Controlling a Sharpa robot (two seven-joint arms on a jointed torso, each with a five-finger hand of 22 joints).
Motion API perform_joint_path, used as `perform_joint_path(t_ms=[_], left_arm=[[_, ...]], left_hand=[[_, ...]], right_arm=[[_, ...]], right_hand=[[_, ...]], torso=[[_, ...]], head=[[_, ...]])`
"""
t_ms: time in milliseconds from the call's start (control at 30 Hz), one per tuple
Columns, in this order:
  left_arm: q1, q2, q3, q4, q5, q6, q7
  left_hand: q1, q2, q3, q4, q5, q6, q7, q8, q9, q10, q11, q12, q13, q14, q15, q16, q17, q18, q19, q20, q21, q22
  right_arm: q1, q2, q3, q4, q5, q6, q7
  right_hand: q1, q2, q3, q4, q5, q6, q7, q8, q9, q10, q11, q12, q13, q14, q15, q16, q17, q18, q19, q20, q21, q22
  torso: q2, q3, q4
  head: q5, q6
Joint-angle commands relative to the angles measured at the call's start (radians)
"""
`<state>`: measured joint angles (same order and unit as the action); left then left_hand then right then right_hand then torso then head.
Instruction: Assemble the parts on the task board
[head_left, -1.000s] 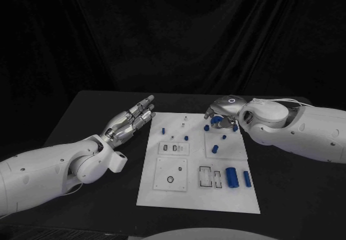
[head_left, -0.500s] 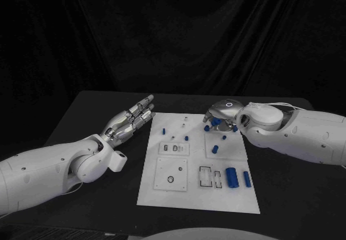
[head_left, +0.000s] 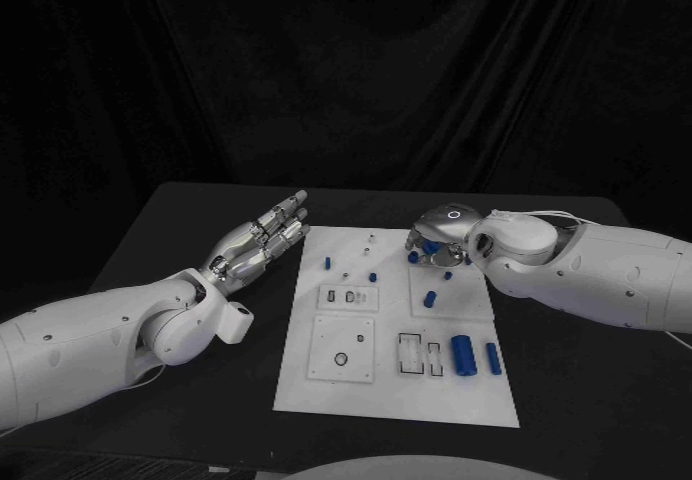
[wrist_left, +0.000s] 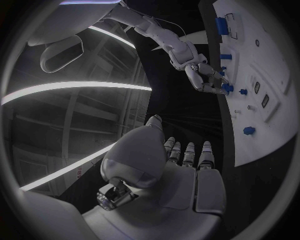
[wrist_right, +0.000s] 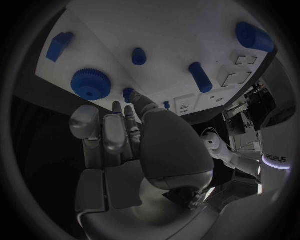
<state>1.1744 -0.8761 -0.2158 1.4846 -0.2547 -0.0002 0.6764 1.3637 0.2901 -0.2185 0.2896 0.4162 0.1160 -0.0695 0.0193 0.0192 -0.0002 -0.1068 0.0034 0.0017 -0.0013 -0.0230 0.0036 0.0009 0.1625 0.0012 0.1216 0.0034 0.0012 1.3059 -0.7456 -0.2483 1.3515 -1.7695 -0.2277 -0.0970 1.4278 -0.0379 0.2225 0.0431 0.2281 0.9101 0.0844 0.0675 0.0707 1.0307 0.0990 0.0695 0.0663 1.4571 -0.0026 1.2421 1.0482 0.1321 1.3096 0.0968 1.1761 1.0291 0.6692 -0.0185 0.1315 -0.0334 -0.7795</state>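
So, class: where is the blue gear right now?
Right wrist view: the gear lies flat on the board near its edge, just beyond the right hand fingertips.

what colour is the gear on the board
Blue; the gear shows best in the right wrist view.

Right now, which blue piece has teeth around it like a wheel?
The gear, by the right hand's fingers. It is round, flat and toothed with a centre hole; the other blue pieces are plain pegs or blocks.

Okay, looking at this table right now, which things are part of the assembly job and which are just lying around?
Part of the job:
task board
blue gear
blue pegs, such as one
large blue cylinder
right hand, over the board's far end
left hand, beside the board

Just lying about:
black table, nothing loose on it that I can see
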Motion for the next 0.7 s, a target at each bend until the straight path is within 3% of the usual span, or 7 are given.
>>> perform_joint_path(t_ms=[33,200,533,700], left_arm=[[-0.001,0.003,0.001,0.000,-0.001,0.018,0.094],[-0.001,0.004,0.001,0.000,-0.002,0.022,0.093],[-0.002,0.006,0.001,-0.002,-0.002,0.032,0.086],[-0.002,0.007,0.001,-0.004,-0.002,0.038,0.080]], left_hand=[[0.011,-0.001,0.008,-0.002,0.007,-0.002,0.007,-0.001,-0.001,0.000,0.011,-0.003,-0.002,0.001,0.008,-0.004,-0.001,0.015,-0.001,0.007,-0.003,-0.001],[0.026,-0.004,0.015,-0.006,0.025,0.000,0.009,-0.001,0.000,0.000,0.014,-0.003,-0.002,0.001,0.010,-0.004,-0.001,0.015,-0.001,0.011,-0.003,-0.001],[0.034,-0.004,0.019,-0.007,0.034,0.000,0.011,-0.001,0.000,0.000,0.015,-0.003,-0.002,0.001,0.016,-0.004,-0.001,0.015,-0.001,0.013,-0.003,-0.001],[0.037,-0.003,0.021,-0.007,0.036,0.001,0.013,0.000,0.000,0.000,0.017,-0.003,-0.002,0.001,0.022,-0.004,-0.001,0.015,-0.001,0.015,-0.003,-0.001]], right_arm=[[-0.007,0.006,0.001,-0.011,-0.010,-0.023,0.021],[-0.018,0.020,0.001,-0.033,-0.010,-0.038,0.035],[-0.035,0.040,0.001,-0.062,-0.010,-0.062,0.058],[-0.039,0.043,0.001,-0.067,-0.010,-0.073,0.069]], right_hand=[[0.002,0.002,0.012,0.002,0.003,0.013,0.001,0.008,0.002,0.011,0.000,-0.005,-0.002,0.001,-0.008,0.004,0.001,-0.014,-0.001,0.003,0.006,0.006],[-0.005,-0.004,0.031,0.012,-0.004,0.036,-0.003,0.010,0.003,0.020,-0.009,-0.006,-0.002,-0.002,-0.018,0.001,-0.006,-0.013,-0.006,-0.007,0.007,0.011],[-0.005,-0.011,0.080,0.029,-0.018,0.097,0.019,0.020,0.009,0.066,-0.033,-0.005,-0.002,-0.005,-0.036,-0.004,-0.018,-0.013,-0.012,-0.023,0.005,0.021],[0.015,-0.005,0.113,0.022,-0.021,0.142,0.020,0.033,0.018,0.111,-0.041,0.000,-0.001,-0.002,-0.043,-0.003,-0.018,-0.017,-0.005,-0.031,0.016,0.041]], torso=[[-0.001,-0.0005,0.0004],[-0.002,-0.0009,0.0010],[-0.004,-0.0012,0.0021],[-0.004,-0.0017,0.0015]], head=[[-0.002,-0.002],[-0.003,-0.005],[0.000,-0.007],[0.000,-0.008]])
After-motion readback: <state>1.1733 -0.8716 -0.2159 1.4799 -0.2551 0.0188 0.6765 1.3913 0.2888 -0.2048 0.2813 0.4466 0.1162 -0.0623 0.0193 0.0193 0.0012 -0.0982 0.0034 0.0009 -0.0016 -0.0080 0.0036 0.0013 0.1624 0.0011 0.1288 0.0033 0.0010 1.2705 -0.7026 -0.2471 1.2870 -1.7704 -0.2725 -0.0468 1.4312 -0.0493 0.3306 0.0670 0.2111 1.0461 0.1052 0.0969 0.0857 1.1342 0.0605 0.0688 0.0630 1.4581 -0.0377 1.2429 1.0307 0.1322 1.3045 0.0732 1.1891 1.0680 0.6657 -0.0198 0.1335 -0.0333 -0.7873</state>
